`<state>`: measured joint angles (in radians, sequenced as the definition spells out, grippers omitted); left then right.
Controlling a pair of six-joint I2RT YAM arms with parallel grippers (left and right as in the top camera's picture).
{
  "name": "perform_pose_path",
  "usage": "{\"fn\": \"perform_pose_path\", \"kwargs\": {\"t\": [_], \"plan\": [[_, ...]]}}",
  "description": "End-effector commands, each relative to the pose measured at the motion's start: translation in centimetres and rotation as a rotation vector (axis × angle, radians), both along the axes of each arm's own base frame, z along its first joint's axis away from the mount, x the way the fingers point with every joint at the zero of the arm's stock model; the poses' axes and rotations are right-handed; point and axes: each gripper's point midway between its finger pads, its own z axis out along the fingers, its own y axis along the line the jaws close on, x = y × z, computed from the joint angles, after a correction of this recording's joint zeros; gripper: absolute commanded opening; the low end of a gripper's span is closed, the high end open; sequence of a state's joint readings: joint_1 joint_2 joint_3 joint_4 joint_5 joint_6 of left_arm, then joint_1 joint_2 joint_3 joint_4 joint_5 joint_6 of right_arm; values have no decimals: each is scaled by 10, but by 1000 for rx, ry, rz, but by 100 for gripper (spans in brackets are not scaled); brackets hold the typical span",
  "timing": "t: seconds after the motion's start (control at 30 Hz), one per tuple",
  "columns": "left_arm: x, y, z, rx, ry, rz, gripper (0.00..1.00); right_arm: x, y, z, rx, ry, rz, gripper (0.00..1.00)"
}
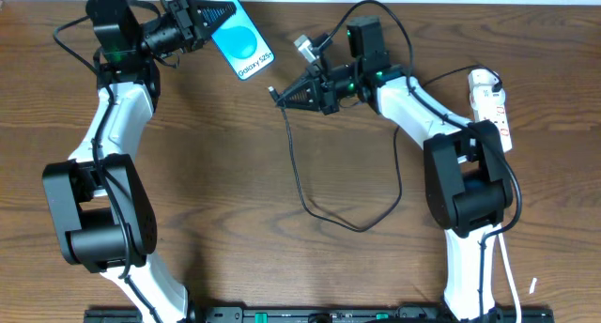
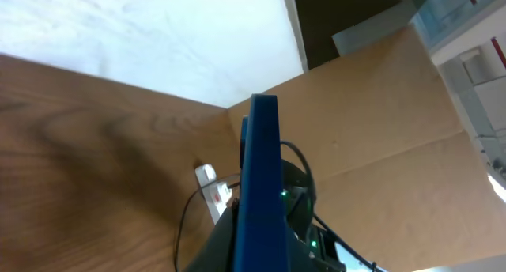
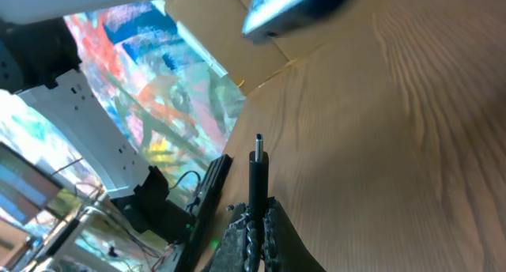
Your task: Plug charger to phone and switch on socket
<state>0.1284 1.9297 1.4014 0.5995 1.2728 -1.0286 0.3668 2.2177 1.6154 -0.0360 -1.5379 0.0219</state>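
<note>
The phone (image 1: 241, 37), pale screen with a blue circle and "Galaxy S25" text, is held above the table at the top centre by my left gripper (image 1: 208, 18), which is shut on its upper end. The left wrist view shows the phone edge-on (image 2: 261, 185). My right gripper (image 1: 285, 96) is shut on the charger's black plug (image 3: 257, 173), whose tip (image 1: 272, 91) points left towards the phone's lower end, a short gap away. The black cable (image 1: 310, 196) loops down over the table. The white socket (image 1: 493, 102) lies at the right edge.
The brown wooden table (image 1: 235, 201) fills the overhead view. A cardboard wall (image 2: 379, 130) stands at each side of the table. The right arm's base (image 1: 470, 187) sits at the front edge. A black rail (image 1: 310, 314) runs along the front edge.
</note>
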Motion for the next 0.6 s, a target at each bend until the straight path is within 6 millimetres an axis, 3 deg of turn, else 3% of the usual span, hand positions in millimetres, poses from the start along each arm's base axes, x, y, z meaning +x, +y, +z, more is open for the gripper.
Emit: {"fn": "perform_pose_path", "kwargs": {"t": [0.0, 0.57], "plan": [[-6, -1, 17, -3, -10, -3, 8, -6, 7, 4, 9, 17, 38, 1], [-10, -3, 17, -3, -11, -30, 7, 5, 12, 22, -10, 64, 21, 1]]}}
